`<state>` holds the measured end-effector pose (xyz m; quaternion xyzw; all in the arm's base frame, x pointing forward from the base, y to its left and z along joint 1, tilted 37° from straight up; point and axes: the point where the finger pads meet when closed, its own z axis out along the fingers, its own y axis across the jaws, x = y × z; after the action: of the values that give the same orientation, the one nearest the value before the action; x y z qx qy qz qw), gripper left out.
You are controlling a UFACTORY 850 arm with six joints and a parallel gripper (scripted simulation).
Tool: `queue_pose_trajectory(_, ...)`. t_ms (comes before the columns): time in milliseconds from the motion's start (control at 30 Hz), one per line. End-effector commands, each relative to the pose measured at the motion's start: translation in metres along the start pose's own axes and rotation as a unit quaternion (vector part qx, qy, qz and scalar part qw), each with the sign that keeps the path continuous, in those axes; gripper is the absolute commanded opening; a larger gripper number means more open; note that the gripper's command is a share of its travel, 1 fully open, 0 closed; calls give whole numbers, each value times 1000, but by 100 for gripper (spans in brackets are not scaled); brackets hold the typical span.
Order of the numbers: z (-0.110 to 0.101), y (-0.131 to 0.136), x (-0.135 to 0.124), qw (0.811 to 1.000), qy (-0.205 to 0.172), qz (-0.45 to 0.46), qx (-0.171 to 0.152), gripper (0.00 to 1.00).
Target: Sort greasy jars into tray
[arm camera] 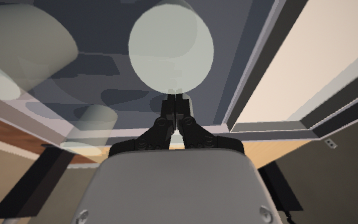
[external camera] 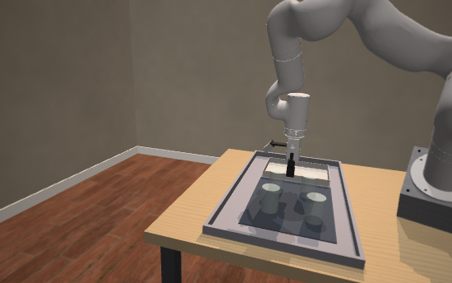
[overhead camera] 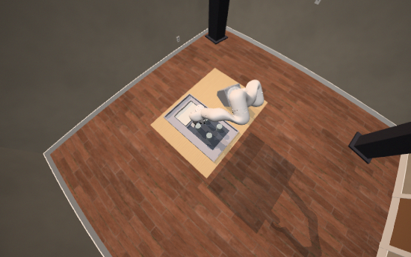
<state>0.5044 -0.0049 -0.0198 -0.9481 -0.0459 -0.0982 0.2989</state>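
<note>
A brown-grey wall (external camera: 74,74) and red plank flooring (external camera: 90,193) frame the bench as we look across it. In the lower centre of the exterior frame lies the drying mat (overhead camera: 213,146) (external camera: 288,231), carrying two jars we see plainly: the left jar (overhead camera: 209,135) (external camera: 269,201) (arm camera: 30,45) and the right jar (overhead camera: 219,126) (external camera: 316,197) (arm camera: 95,125). Past them, the gripper (overhead camera: 203,122) (external camera: 290,174) (arm camera: 176,98) points down, fingers together on nothing, beside the third jar (overhead camera: 198,125) (arm camera: 171,47), at top centre of the wrist frame; whether they touch, we cannot tell. We judge the closed fingers serve as a blunt probe, since a push can betray unseen grease. Behind, the pale tray (overhead camera: 183,115) (external camera: 325,183) (arm camera: 300,55) sits alongside the mat, presumably for short transfers. We count one gripper, one mat, one tray and three jars; the fourth we cannot make out.
</note>
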Motion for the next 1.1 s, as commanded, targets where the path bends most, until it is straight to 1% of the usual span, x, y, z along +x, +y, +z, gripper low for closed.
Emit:
queue_pose_trajectory(0, -1, 0, 1, 1000, 1, 0, 0, 0)
queue_pose_trajectory(1067, -1, 0, 5, 1000, 1, 0, 0, 0)
